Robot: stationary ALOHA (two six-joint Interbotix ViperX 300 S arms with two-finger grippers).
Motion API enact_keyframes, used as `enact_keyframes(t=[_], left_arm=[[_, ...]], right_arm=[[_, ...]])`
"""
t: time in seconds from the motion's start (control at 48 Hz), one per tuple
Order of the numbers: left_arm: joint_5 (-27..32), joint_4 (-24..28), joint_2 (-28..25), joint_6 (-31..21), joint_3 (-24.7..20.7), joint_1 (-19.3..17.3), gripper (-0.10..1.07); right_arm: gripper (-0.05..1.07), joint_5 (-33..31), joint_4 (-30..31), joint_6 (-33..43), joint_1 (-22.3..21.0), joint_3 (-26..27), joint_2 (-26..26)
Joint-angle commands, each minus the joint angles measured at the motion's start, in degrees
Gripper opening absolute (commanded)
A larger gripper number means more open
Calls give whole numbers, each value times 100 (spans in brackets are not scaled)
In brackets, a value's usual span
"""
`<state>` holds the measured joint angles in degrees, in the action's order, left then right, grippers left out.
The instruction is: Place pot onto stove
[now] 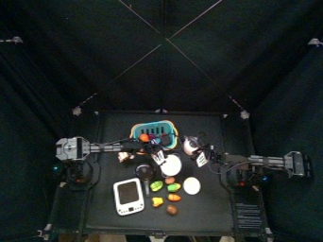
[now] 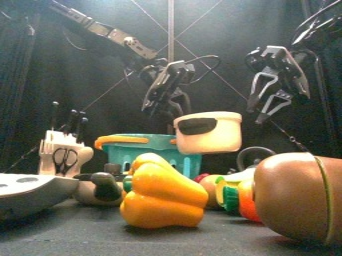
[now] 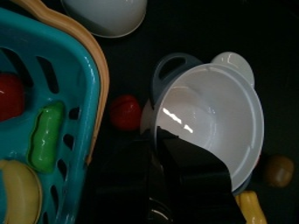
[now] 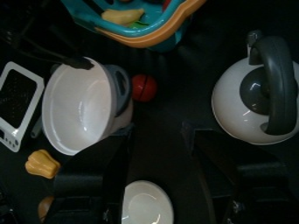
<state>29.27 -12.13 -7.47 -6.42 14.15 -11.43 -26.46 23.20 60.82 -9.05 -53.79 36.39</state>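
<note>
The pot [image 3: 216, 109], pale and round with two small handles, hangs tilted above the table. It also shows in the front view [image 2: 209, 130], the top view [image 1: 173, 165] and the right wrist view [image 4: 76, 107]. My left gripper [image 3: 173, 156] is shut on the pot's rim, one jaw inside it. In the front view the left gripper [image 2: 168, 98] hangs above the pot's left side. The white stove [image 1: 127, 196] lies flat at the front left, also in the front view [image 2: 19, 190]. My right gripper [image 4: 170, 188] is open and empty, up at the right [image 2: 274, 88].
A green basket [image 1: 154, 129] with toy food stands at the back. A silvery kettle with a dark handle [image 4: 260, 87] stands to the right of the pot. A red tomato [image 4: 142, 87], a yellow pepper [image 2: 163, 195] and other toy foods lie in front.
</note>
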Motion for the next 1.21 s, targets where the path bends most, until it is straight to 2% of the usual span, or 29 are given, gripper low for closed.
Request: enact_keyframes(t=[0.0,0.188,0.333,0.542,0.729,0.979,1.188], left_arm=[[123,44,352,0,18,9,48],[272,53,800,70,501,211,48],[316,53,1380,88,1037,457,48],[316,44,2329,70,1995,923,48],[316,-9,3032,53,2821,1187,48],[316,-475,3771,53,3709,1283,48],[316,-940,4122,44,4122,1424,48]], right_arm=[[84,35,0,0,9,-9,79],[84,35,-18,0,18,-141,70],[84,35,-18,0,18,-185,70],[84,35,-18,0,35,-202,35],[84,35,-18,9,35,-176,-62],[84,53,-105,9,35,-132,-193],[84,44,-123,18,35,-114,-325]])
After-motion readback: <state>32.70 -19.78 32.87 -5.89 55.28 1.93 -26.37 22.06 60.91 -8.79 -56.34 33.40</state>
